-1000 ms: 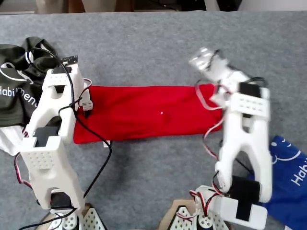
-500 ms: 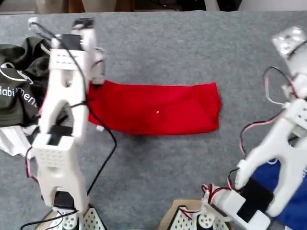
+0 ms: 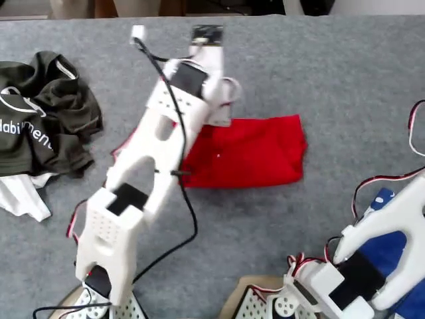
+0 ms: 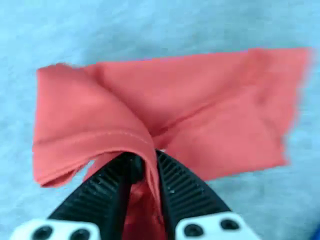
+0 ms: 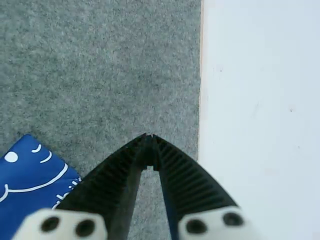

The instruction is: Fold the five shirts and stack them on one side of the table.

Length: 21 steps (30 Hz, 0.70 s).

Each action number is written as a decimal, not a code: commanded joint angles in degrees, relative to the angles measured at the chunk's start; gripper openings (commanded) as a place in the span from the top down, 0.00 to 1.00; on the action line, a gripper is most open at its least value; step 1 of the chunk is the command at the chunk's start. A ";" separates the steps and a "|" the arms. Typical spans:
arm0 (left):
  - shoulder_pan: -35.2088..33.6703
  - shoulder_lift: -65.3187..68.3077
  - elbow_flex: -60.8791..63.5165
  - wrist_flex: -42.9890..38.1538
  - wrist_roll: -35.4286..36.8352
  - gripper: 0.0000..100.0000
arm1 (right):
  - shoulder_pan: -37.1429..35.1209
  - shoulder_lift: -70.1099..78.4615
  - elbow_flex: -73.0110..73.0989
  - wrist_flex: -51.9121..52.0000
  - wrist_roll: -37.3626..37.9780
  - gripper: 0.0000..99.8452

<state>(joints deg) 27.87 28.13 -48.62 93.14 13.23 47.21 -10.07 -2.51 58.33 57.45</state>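
Within the left hand bunches the red shirt.

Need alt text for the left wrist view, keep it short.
The left arm's black pincer is shut on a bunched edge of the red shirt, with the cloth drawn up into a ridge at the grip. The rest of the shirt lies spread on the grey table covering beyond.
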 commanded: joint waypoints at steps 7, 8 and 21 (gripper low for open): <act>11.08 1.36 -5.63 -10.55 0.62 0.98 | -0.40 -1.80 -2.24 -0.09 0.70 0.99; 11.43 2.42 -5.54 -11.60 0.62 0.98 | -0.40 -1.80 -2.24 -0.09 0.70 0.99; 14.95 9.63 -5.63 -23.65 0.70 0.98 | -3.65 -1.80 -1.10 -0.09 0.70 0.99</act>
<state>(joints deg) 41.05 38.77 -52.13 71.96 13.49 44.92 -10.07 -2.51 58.33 57.45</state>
